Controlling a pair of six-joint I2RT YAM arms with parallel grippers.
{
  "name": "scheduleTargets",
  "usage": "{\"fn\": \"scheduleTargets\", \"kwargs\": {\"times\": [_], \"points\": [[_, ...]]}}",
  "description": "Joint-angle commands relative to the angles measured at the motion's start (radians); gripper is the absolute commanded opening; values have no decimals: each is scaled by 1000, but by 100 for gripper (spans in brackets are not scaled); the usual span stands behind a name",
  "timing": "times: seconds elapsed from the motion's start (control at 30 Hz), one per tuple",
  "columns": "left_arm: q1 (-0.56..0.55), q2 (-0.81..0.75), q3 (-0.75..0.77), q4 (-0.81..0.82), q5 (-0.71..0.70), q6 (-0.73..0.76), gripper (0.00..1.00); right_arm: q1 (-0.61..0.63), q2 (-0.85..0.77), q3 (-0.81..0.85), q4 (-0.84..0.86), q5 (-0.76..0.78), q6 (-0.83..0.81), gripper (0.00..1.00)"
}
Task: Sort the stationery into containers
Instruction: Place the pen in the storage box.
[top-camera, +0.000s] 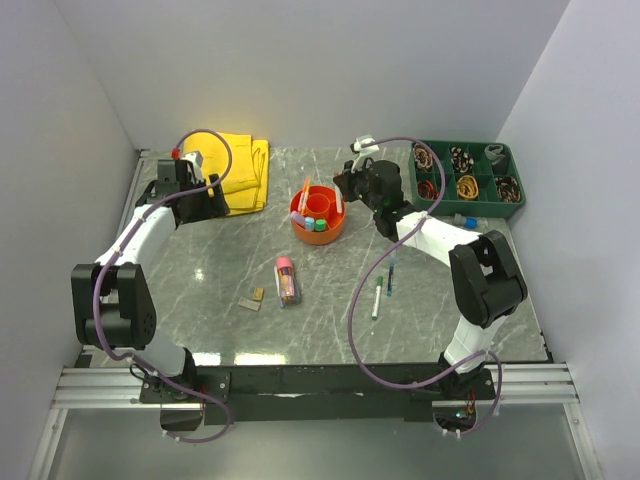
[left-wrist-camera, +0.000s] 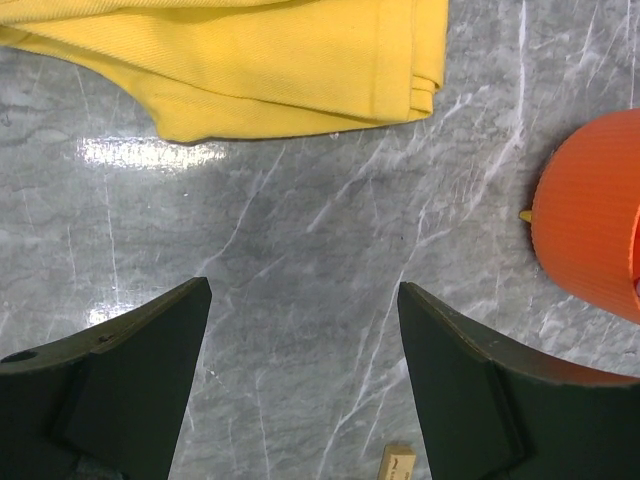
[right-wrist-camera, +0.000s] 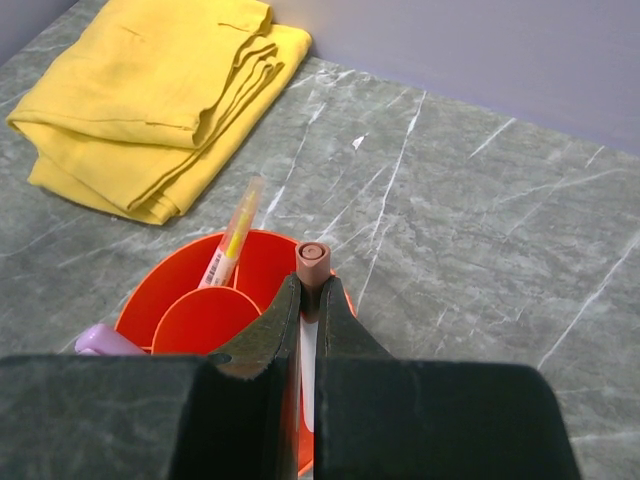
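The orange organiser bowl (top-camera: 318, 214) stands mid-table; it also shows in the right wrist view (right-wrist-camera: 190, 300) and at the right edge of the left wrist view (left-wrist-camera: 590, 240). It holds a yellow pen (right-wrist-camera: 232, 235), a lilac stick (right-wrist-camera: 100, 340) and capped items. My right gripper (right-wrist-camera: 312, 290) is shut on a white marker with a brown cap (right-wrist-camera: 313, 262), held upright over the bowl's right rim (top-camera: 342, 190). My left gripper (left-wrist-camera: 305, 320) is open and empty above bare table left of the bowl. A pink-capped clear tube (top-camera: 286, 279), tan blocks (top-camera: 252, 300) and two pens (top-camera: 383, 285) lie on the table.
A folded yellow cloth (top-camera: 243, 170) lies at the back left, close to my left gripper. A green compartment tray (top-camera: 470, 178) with rings and small parts stands at the back right. A tan block (left-wrist-camera: 397, 463) lies to the front right of my left fingers.
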Motion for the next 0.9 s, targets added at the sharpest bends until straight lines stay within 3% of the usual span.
{"fn": "scheduleTargets", "kwargs": {"times": [0.0, 0.63, 0.77, 0.8, 0.83, 0.87], "points": [[2, -11, -4, 37, 11, -16, 81, 11, -29, 32, 26, 17, 8, 0], [4, -21, -21, 41, 6, -13, 82, 13, -23, 10, 7, 19, 24, 2], [4, -26, -25, 41, 5, -13, 82, 17, -23, 6, -2, 17, 22, 12], [4, -28, -27, 41, 5, -13, 82, 19, -26, 4, -2, 17, 22, 17], [4, -29, -27, 41, 5, -13, 82, 19, -26, 3, -7, 17, 22, 29], [4, -29, -30, 41, 5, -13, 82, 19, -28, 3, -10, 17, 20, 33]]}}
